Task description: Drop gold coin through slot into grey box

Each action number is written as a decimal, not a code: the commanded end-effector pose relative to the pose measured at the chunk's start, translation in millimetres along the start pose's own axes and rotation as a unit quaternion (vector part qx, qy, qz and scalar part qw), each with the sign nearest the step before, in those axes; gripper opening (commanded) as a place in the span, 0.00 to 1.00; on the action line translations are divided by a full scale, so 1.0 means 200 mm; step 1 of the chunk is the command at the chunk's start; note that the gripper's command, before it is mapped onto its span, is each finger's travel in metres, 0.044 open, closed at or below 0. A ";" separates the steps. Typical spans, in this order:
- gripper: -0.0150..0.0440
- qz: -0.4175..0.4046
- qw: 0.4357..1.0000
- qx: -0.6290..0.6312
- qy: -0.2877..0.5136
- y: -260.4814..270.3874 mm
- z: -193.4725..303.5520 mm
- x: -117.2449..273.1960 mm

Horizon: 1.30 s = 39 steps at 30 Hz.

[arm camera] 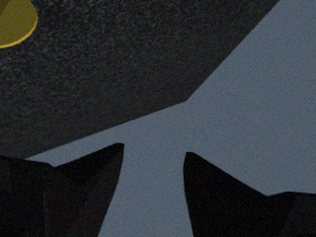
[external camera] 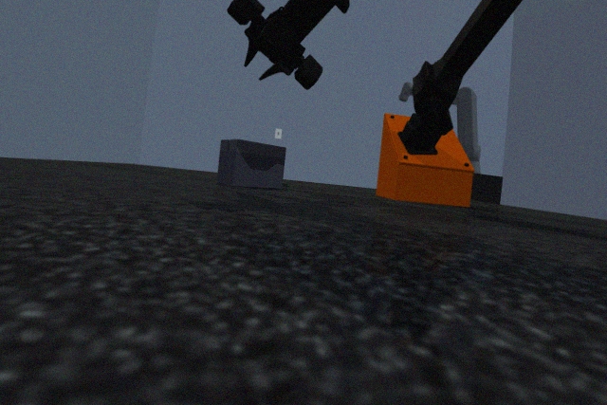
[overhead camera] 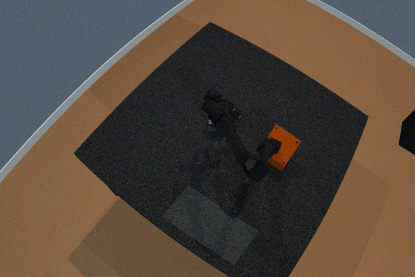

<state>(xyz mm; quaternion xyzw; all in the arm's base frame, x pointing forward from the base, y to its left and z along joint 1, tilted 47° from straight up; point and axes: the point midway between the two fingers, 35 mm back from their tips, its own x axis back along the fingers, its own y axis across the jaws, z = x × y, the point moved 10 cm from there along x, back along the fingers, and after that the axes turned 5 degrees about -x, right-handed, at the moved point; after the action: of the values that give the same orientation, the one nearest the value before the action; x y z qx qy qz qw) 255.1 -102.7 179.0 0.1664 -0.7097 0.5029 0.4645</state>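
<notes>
Coin (arm camera: 15, 22) partly cropped at wrist-view corner, orientation unclear; gripper (arm camera: 153, 163) half-closed, empty.

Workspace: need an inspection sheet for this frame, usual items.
Surface: dark speckled mat on a tan top with a pale rim.
Job's things: grey box on the mat, lid slot not visible; gold coin cut off at the corner of the wrist view; holder not made out.
Clutter: lighter grey rectangle on the mat; dark block at the right edge.
Grippers: claw high above the mat, fingers partly apart, nothing between them.
Cables: nothing seen.
Surroundings: orange base carrying the arm; grey-blue walls; pale grey shape behind the base.
</notes>
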 end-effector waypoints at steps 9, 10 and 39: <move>0.53 -0.383 0.847 -0.363 -0.069 0.02 0.30 -0.48; 0.53 -0.408 0.821 -0.394 -0.071 0.03 0.33 -0.51; 0.53 -0.505 0.680 -0.527 -0.076 0.22 0.39 -0.77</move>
<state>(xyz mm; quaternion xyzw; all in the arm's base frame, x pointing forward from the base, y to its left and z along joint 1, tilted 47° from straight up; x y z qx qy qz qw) 264.9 -189.7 28.0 0.2666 -0.6981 -0.2743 0.6053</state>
